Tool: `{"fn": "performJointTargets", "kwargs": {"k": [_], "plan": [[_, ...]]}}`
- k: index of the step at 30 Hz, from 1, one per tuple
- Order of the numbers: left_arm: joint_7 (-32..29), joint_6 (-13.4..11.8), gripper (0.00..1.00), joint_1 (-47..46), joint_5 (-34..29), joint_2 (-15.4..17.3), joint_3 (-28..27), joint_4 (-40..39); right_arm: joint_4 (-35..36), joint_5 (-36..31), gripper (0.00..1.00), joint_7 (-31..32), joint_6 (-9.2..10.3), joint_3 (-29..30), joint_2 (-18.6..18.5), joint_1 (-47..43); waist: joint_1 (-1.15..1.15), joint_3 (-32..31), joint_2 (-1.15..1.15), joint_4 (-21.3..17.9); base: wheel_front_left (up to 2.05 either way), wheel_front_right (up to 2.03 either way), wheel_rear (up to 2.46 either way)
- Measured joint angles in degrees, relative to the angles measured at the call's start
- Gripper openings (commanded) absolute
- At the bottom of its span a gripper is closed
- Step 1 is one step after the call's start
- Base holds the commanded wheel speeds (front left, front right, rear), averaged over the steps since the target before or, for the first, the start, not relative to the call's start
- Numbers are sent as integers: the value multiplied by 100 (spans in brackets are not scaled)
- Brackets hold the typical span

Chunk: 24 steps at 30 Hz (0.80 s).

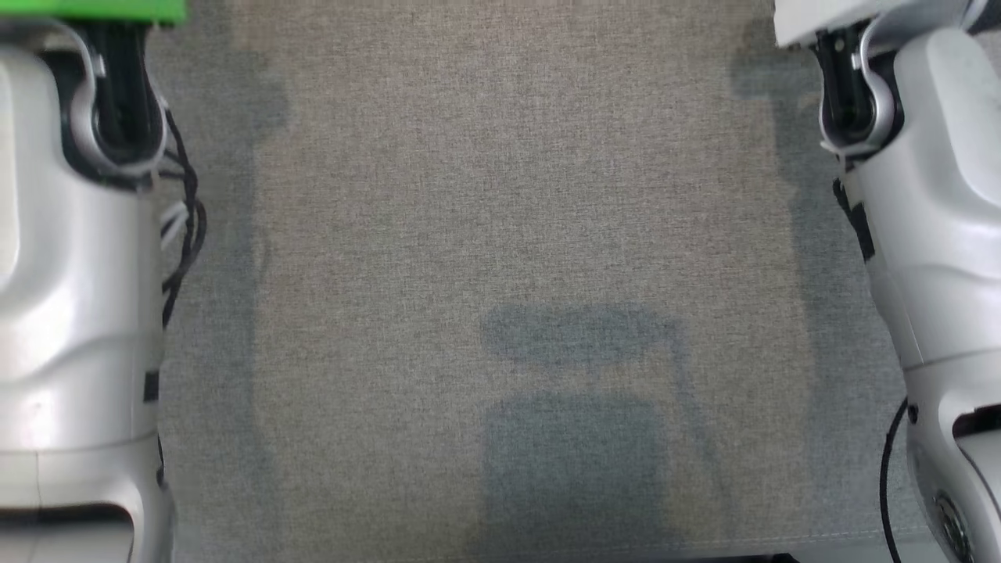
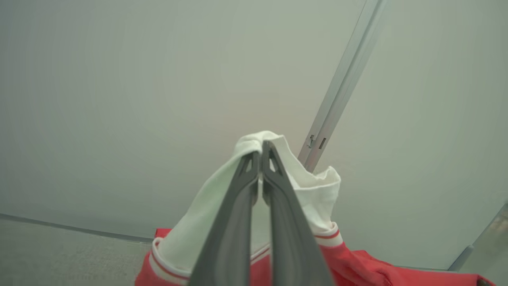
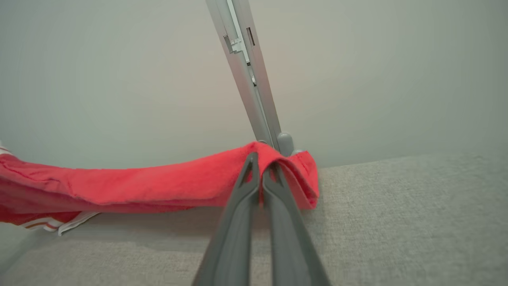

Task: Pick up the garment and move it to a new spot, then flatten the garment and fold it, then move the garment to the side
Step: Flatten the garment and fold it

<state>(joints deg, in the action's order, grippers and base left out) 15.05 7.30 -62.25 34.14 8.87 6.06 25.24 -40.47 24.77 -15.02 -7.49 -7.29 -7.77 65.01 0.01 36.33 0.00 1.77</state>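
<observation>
Holding red-and-white garment (image 3: 158,182) strung between two clamped grippers, over grey fabric surface (image 1: 500,195).
From left in head view: green strip (image 1: 94,9) at top corner, pale left forearm (image 1: 70,274) with loose black cables (image 1: 184,219), bare surface with soft shadows in middle, pale right forearm (image 1: 938,234) at far edge. Clamps left gripper (image 2: 262,145) tight on white part of garment, fold bunched over the tips, red-striped trim and red body hanging below, in front of pale wall (image 2: 119,99) and slanted metal post (image 2: 341,87). Clamps right gripper (image 3: 261,159) tight on red edge, cloth folded over the tips, just in front of post foot. Stretches red cloth leftward in that view as sagging band, shadow on surface beneath, striped white trim dangling at far end; cannot tell if trim touches surface.
</observation>
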Motion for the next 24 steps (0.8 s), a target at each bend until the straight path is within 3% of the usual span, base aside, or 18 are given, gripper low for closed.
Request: {"fn": "performJointTargets", "kwargs": {"k": [7, 12, 22, 24], "plan": [[0, 2, 0, 1850, 454, 238, -16, -1258, 764, 642, 0, -2, 0, -348, -386, -1368, -1, -385, 0, 5, 0, 0, 0], [0, 2, 0, 3126, 504, 152, -220, -1874, 1423, 859, 0, -2, 0, -400, -472, -2468, -1, -703, 0, 22, 0, 0, 0], [0, 7, 0, 5013, -123, -134, -40, -2043, 2201, 827, 0, -2, 0, -79, -241, -4370, -2, -1374, 0, 72, 0, 0, 0], [0, 7, 0, 5446, -156, -323, -38, -1978, 2406, 717, 0, -2, 0, 127, -178, -4879, -2, -1586, 0, 93, 0, 0, 0]]}}
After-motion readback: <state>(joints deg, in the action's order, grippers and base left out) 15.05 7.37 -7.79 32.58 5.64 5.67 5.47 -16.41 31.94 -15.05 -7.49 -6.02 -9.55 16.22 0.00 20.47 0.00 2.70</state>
